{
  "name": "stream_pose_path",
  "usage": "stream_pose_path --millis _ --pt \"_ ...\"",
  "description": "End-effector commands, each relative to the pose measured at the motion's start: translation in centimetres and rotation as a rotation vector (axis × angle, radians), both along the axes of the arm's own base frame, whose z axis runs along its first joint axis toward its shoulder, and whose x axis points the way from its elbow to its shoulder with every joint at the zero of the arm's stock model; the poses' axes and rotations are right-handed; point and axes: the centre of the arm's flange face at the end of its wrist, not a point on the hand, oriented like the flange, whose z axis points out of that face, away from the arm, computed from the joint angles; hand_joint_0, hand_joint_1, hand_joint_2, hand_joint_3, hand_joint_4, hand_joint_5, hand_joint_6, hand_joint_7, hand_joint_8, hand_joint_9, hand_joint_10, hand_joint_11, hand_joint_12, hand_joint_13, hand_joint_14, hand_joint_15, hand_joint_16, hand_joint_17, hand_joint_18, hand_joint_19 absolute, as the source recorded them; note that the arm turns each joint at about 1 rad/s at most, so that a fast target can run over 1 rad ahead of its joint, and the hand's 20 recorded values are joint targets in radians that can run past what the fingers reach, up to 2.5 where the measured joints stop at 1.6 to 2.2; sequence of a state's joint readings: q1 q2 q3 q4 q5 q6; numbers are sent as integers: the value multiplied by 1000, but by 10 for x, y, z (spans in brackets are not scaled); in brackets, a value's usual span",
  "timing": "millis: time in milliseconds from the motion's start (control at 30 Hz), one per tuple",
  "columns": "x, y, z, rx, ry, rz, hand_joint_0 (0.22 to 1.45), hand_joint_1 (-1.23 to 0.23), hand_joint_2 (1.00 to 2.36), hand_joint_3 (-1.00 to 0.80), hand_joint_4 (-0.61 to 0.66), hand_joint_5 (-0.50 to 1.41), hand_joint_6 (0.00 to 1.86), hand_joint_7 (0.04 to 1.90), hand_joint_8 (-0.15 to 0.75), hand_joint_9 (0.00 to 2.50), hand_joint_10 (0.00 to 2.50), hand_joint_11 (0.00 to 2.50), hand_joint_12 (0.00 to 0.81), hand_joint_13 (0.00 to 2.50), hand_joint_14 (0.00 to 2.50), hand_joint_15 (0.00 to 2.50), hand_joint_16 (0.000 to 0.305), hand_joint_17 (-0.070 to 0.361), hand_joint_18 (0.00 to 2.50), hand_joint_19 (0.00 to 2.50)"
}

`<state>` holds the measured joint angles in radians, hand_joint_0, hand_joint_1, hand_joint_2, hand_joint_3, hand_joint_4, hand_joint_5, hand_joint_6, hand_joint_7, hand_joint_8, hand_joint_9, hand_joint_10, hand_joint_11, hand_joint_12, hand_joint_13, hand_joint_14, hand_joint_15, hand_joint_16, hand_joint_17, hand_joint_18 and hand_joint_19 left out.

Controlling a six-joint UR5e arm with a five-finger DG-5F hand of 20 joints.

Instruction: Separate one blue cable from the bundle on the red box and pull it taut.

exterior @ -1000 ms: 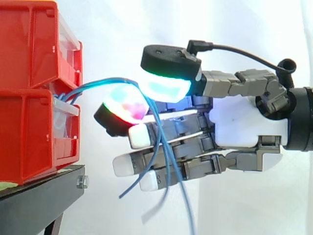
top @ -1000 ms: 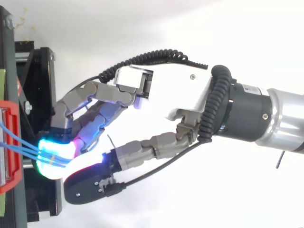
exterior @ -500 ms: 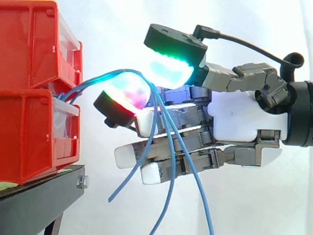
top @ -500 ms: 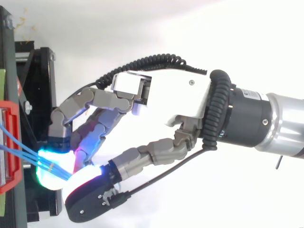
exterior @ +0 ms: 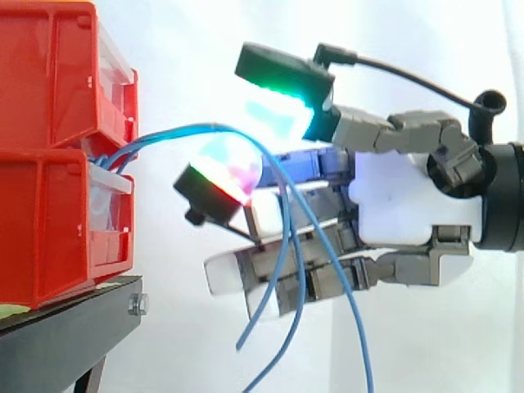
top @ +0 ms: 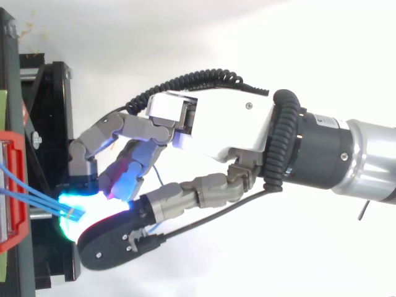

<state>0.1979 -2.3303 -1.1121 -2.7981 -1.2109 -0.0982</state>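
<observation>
Blue cables come out of the lower of two stacked red bins on a black stand. They arch to the right over one glowing fingertip and hang loose in front of the hand. The hand is half open. Its green-lit thumb sits above the cables, close to the fingertip, with the cables between them.

Stand: black; flat top, its right edge by the bins' fronts.
Lower bin: red; sits on the stand's top, front just short of the right edge.
Strip: pale green; lies between bin and top.
Bolt: in the top's right edge.
</observation>
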Motion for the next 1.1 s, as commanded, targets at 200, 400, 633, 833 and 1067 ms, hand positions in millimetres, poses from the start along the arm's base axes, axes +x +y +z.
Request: stream_pose_path --millis 200,400,633,833,1067 --pt "-5 0 -26 17 96 -2 600 -753 1010 -387 99 -104 894 901 215 1116 18 416 319 845 17 388 52 118 618 665" --pt "13 -1 -48 86 88 -9 637 -800 1017 -295 49 -126 925 856 215 1048 18 452 316 823 18 380 52 118 611 647" --pt "14 -2 -47 69 85 -14 791 -846 1017 -291 -252 -160 977 960 194 987 19 459 301 798 16 379 50 114 585 660" --pt "15 -1 -45 69 80 -9 847 -864 1000 -500 -378 -144 971 1134 161 1078 17 463 289 853 18 383 48 108 613 662" --pt "15 -4 -34 79 83 -7 772 -923 1000 -500 -327 -109 954 1049 166 1134 19 451 286 920 17 384 47 105 689 606"
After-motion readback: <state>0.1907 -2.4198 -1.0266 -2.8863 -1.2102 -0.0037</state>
